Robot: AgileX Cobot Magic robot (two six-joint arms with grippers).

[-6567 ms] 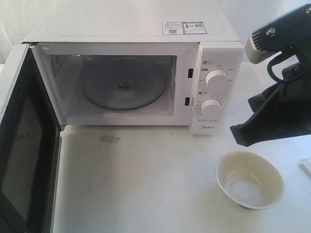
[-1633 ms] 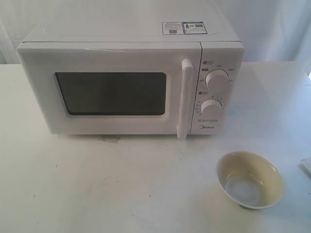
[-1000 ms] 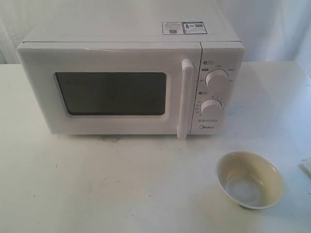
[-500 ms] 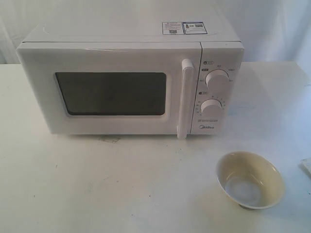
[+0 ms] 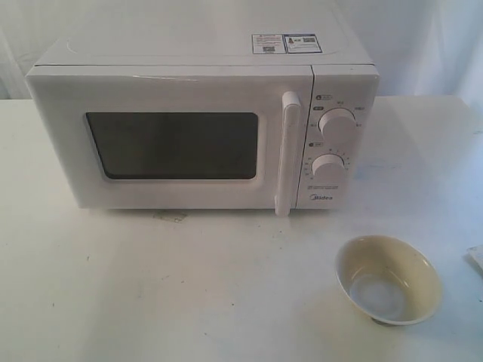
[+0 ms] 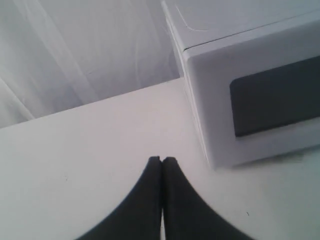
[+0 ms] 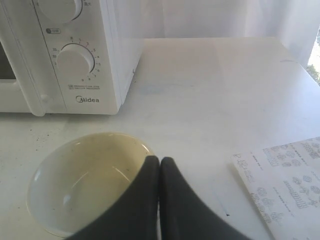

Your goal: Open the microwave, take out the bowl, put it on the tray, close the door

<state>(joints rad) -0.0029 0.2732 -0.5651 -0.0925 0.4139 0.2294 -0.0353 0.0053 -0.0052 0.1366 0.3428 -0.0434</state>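
Observation:
The white microwave stands at the back of the table with its door closed and the bar handle upright. The cream bowl rests upright and empty on the table at the front right; no tray shows under it. Neither arm appears in the exterior view. In the left wrist view my left gripper is shut and empty above bare table, beside the microwave. In the right wrist view my right gripper is shut and empty, overlapping the rim of the bowl from my viewpoint.
A printed paper sheet lies on the table to the right of the bowl; its corner shows at the exterior view's right edge. A pale curtain hangs behind the table. The two dials sit right of the door.
Since 6.6 s ago the door has gone from wide open to closed and the right arm has left the exterior view. Over the last 1.6 s nothing in the exterior view has moved.

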